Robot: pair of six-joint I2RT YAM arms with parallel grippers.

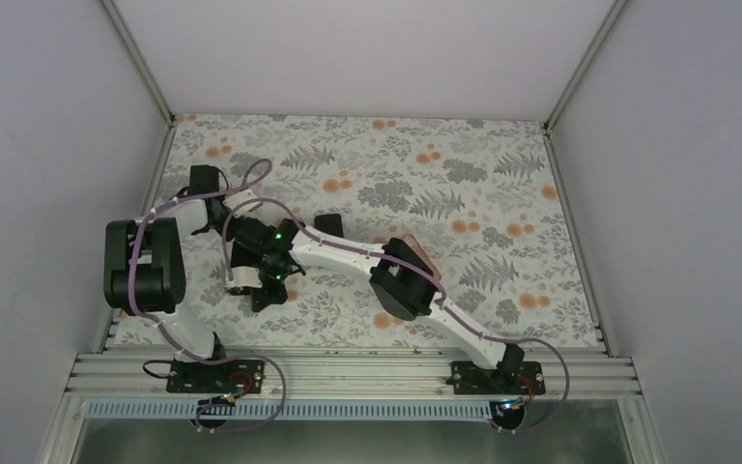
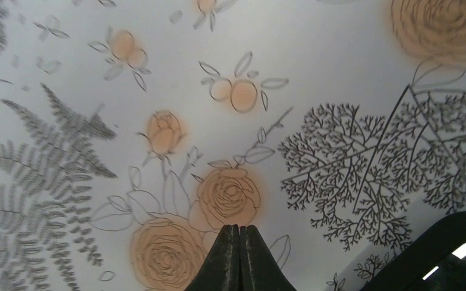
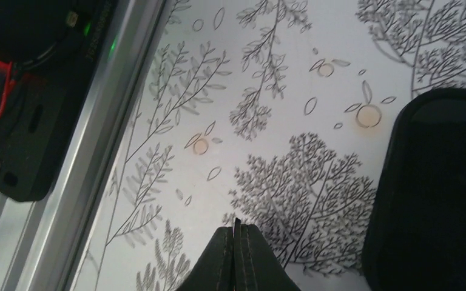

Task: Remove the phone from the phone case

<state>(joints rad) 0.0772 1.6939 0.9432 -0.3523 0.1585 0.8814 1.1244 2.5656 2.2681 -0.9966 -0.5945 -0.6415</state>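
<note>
The right end effector [image 3: 235, 227] is hovering low over the desk [image 3: 291, 66] with its fingers pressed together and nothing between them. It is pointing roughly along the desk's near edge, with the aluminium rail [image 3: 112, 130] and the left arm's base [image 3: 24, 115] lying off to its left. Just beside it on its right, apart from the fingers, a dark slab with a rounded corner is lying flat on the floral surface; this is probably the phone case [image 3: 437, 194]. Its visible long edge is running nearly parallel to the fingers, though the frame is cutting off its far side. Whether the phone is sitting inside cannot be told. The left end effector [image 2: 238, 229] is likewise squeezed closed and empty, facing bare floral desk. Only a dark glossy shape [image 2: 455, 257] is peeking in at its lower right, perhaps the same item. From above, the crossed arms [image 1: 280, 253] are hiding all of this in the desk's near-left part. The right arm [image 1: 348, 256] is looking better placed: it would be needing to open and shift sideways to its right.
</note>
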